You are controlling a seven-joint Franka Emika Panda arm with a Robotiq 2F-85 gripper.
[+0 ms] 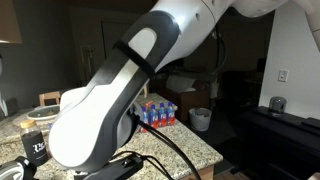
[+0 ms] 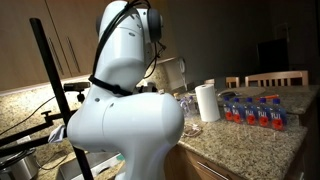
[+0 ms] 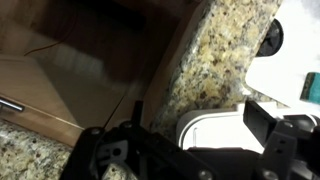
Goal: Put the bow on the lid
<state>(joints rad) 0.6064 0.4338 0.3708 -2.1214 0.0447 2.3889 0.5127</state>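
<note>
In the wrist view a whitish rectangular plastic piece with rounded corners [image 3: 215,135] lies on the speckled granite counter [image 3: 215,60], right under my gripper [image 3: 200,118]. I cannot tell whether it is the bow (the tub) or the lid. The gripper's fingers stand wide apart, the left one outside it and the right one over it. The right finger pad [image 3: 265,125] is over its middle and the left finger is clear of it. The gripper is open and holds nothing. In both exterior views the gripper's fingers and this piece are out of sight.
A white sink is at the wrist view's upper right. The counter's edge drops to wooden cabinet fronts on the left. A paper towel roll [image 2: 207,102] and a pack of bottles [image 2: 255,110] stand on the counter.
</note>
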